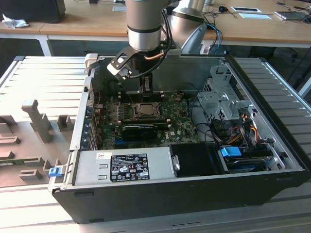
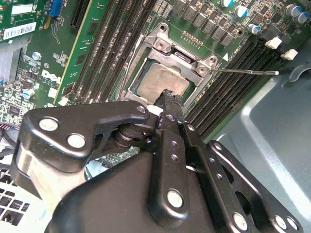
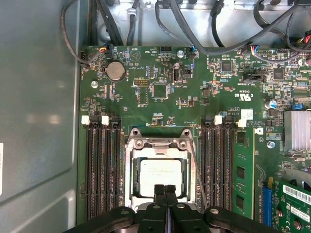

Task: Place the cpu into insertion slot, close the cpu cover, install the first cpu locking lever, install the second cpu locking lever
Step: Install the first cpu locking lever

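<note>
In the exterior view, a grey moulded fixture (image 1: pixel 34 126) with upright blocks lies at the exterior view's left on a ribbed metal table (image 1: pixel 43 77). Just beside it stands the open black sheet-metal computer case (image 1: pixel 194 194), with a blue plastic clip (image 1: pixel 55 171) at its corner. Along the case's near wall sits a silver boxy power supply (image 1: pixel 92 167), and behind that lies the flat green circuit board (image 1: pixel 175 131). The arm's black metal gripper (image 1: pixel 146 88) reaches down into the case over the square insertion slot (image 1: pixel 145 110), with the case's back wall close behind it. To the exterior view's right stand a perforated grey drive cage (image 1: pixel 218 99) and a bundle of coloured cables (image 1: pixel 243 127).

In the first wrist view, long black memory slots (image 3: pixel 99 165) flank the socket. The cpu (image 3: pixel 160 175), a small flat square with a matt silver-grey lid, lies seated inside. The thin steel cpu cover (image 3: pixel 132 167) lies flat around it and frames it through its window. The gripper (image 3: pixel 165 191) has its two ridged fingers (image 3: pixel 159 190) pressed together with nothing between them, their tips at the chip's near edge. Whether they touch it I cannot tell.

In the second wrist view, a thin wire lever (image 2: pixel 243 72) juts sideways from the frame's corner across the memory slots.
</note>
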Controlling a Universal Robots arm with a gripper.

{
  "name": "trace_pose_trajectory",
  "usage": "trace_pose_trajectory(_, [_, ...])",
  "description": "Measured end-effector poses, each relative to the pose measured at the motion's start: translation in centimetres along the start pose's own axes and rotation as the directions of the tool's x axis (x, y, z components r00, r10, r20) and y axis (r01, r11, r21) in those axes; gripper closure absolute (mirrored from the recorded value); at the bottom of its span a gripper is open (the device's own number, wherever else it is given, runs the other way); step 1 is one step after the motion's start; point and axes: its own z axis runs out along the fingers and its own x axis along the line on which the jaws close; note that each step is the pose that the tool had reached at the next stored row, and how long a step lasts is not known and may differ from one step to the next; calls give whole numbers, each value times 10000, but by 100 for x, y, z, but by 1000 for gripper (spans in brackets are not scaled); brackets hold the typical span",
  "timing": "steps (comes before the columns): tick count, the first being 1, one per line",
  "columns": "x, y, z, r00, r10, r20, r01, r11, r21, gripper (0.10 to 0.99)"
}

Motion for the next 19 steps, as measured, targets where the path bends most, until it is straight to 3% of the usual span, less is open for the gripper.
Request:
trace_pose_trajectory(13, [0, 2, -39, 10000, 0, 1, 0, 10000, 0, 980])
trace_pose_trajectory(19, [1, 10, -177, 10000, 0, 1, 0, 10000, 1, 980])
